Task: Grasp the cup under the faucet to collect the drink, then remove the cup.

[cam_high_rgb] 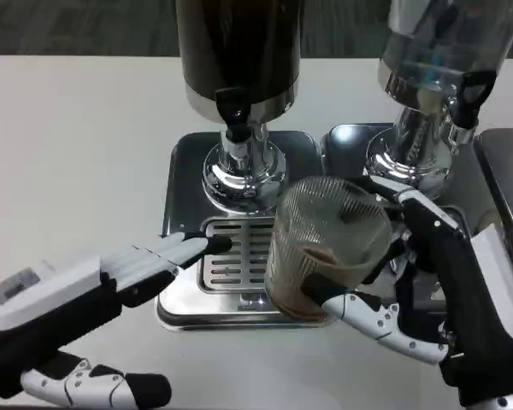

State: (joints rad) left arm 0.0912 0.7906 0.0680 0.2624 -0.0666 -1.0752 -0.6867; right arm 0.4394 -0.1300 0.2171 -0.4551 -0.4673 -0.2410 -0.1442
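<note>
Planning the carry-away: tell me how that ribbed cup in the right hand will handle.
The cup looks like rigid clear ribbed plastic, probably light. It holds a little brown drink low down, so sloshing seems minor. The right hand holds it tilted; levelling it seems wise.

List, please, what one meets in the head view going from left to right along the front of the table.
Left hand → slotted drip tray → ribbed glass cup with some brown drink, held by the right hand.
</note>
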